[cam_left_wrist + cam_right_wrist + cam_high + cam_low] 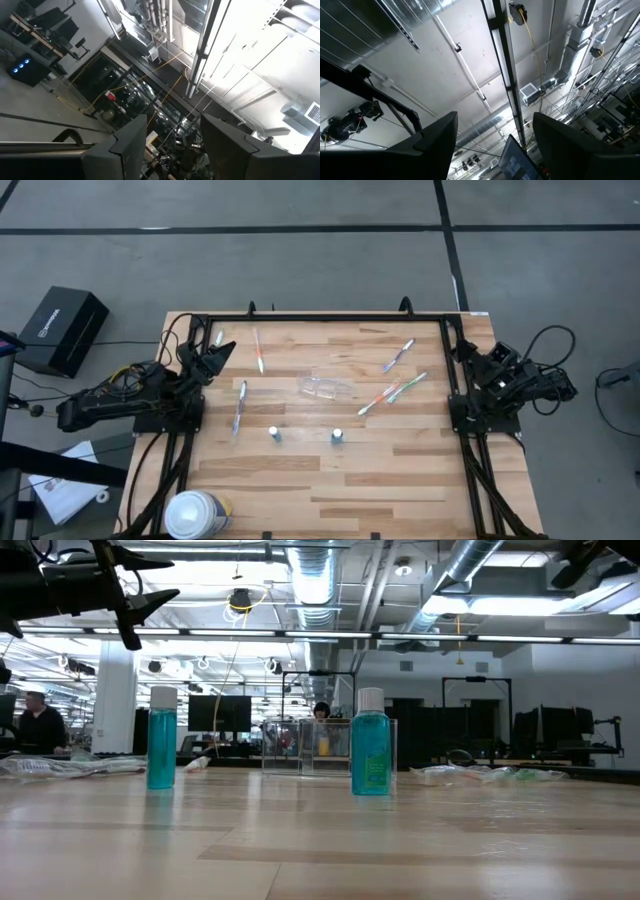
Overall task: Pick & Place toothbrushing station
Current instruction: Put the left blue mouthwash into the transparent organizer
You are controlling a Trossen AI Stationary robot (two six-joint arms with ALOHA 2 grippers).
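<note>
Both arms wait folded at the edges of the tabletop [330, 480], and nothing is picked yet. The left hand [222, 352] stands with fingers part open and holds nothing; the right hand [468, 352] is also part open and empty, pointing up at the ceiling.

The clear divided holder stands upright near the middle. One brush [258, 350] and a second brush [239, 406] lie close to the left hand. Three more brushes [398, 387] lie toward the right. Two tubes [274, 434] stand upright in front of the holder.

I think the first step is the holder. It is better to grip one wall near the rim, because the plastic looks thin and slippery. The tubes are near, so the approach must not knock them.
</note>
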